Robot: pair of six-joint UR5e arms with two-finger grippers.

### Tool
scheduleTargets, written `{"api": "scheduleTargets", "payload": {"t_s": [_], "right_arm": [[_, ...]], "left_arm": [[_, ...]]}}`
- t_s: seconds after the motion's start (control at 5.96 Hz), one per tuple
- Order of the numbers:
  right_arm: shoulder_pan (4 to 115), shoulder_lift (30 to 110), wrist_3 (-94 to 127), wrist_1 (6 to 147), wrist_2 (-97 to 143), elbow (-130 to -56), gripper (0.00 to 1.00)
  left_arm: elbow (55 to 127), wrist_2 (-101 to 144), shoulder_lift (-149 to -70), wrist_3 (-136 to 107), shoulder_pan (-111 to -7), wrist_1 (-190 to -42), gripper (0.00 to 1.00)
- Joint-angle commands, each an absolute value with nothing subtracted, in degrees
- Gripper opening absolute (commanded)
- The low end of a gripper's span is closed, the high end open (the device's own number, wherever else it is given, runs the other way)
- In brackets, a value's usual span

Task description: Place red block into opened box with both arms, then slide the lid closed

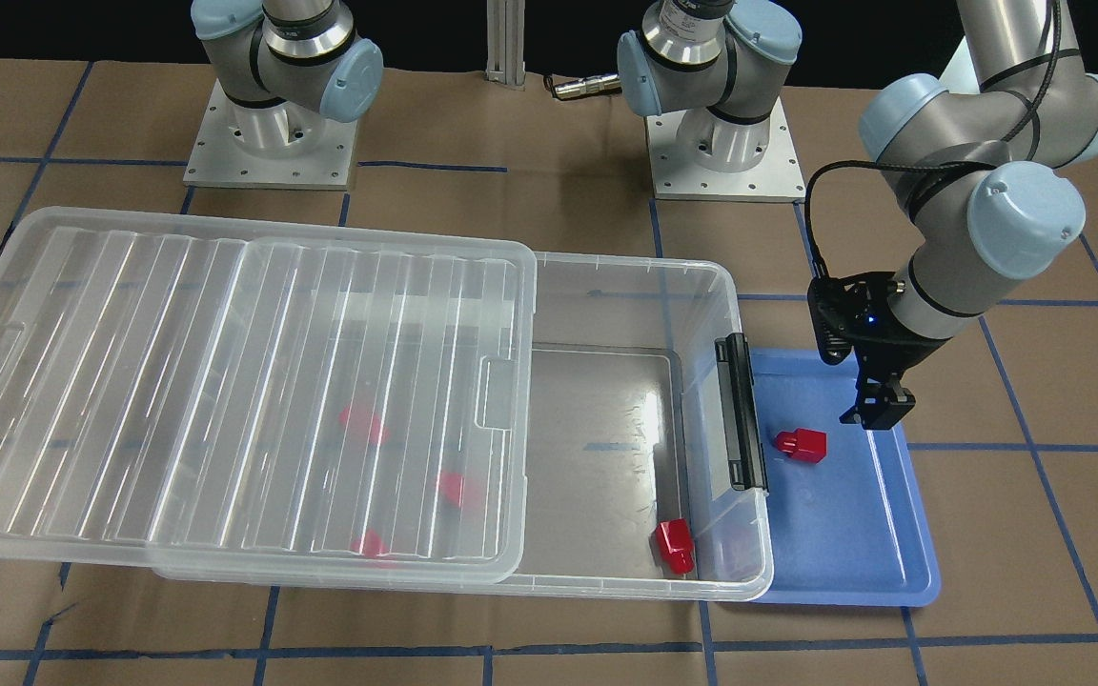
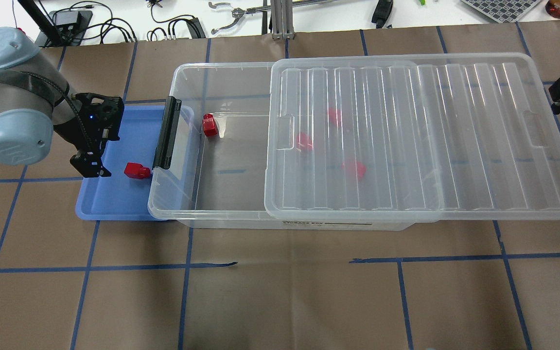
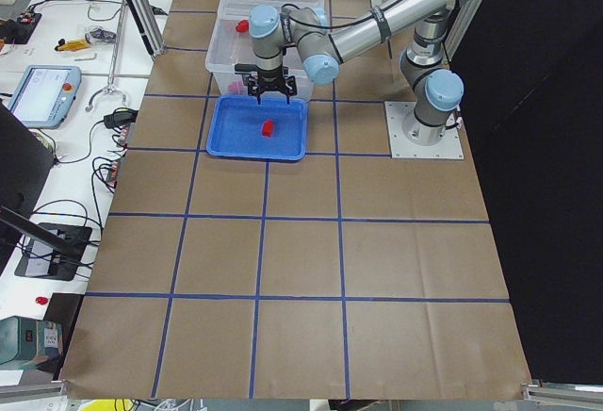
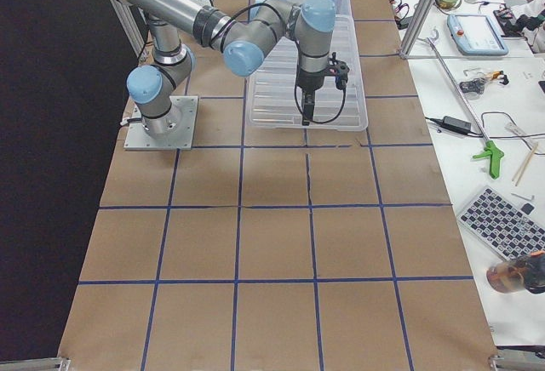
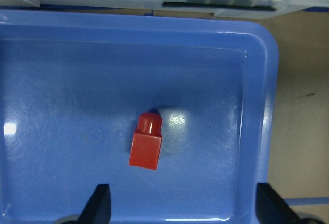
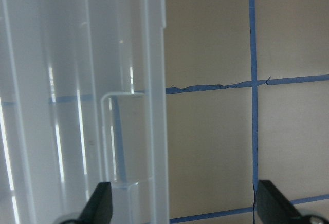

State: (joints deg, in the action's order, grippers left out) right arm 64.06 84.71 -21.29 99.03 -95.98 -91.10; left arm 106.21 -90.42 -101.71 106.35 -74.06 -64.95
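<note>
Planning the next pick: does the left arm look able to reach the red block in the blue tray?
Likely yes: the open left gripper hangs above the red block, nothing between.

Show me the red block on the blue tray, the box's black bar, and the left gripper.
red block [image 5: 146, 147], left wrist view, on its boxy body.
black bar [image 1: 742, 414], front-facing view, halfway along its length.
left gripper [image 1: 878, 419], front-facing view, midway between its fingertips.

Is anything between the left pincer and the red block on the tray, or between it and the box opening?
Nothing lies between the left pincer and the red block. The end wall of the box, with its black bar, stands before the opening; the lid leaves it uncovered.
</note>
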Motion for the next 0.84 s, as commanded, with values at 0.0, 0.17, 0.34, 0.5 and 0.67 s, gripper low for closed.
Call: {"api": "scheduleTargets", "payload": {"t_s": [0.0, 0.17, 0.34, 0.5, 0.67], "right_arm": [[71.9, 84.6, -9.0, 86.8, -91.9, -81.5, 1.0], [75.0, 84.6, -4.8, 84.3, -91.1, -79.6, 1.0], [79.8, 85.1, 0.1, 83.8, -91.2, -79.4, 1.0], [85.5, 85.7, 4.7, 81.7, -91.2, -79.5, 1.0], [88.5, 85.6, 8.0, 81.2, -91.1, -79.7, 1.0]], "left_arm": [[106.0, -90.4, -106.7, 108.5, -73.6, -60.7, 0.98], [107.0, -90.2, -108.5, 108.6, -73.4, -57.3, 0.98], [106.6, -90.0, -110.7, 109.2, -73.4, -56.5, 0.98], [107.0, -89.9, -112.7, 110.8, -73.5, -54.7, 0.98], [107.2, -89.8, -113.2, 111.4, -73.4, -54.1, 0.97]]}}
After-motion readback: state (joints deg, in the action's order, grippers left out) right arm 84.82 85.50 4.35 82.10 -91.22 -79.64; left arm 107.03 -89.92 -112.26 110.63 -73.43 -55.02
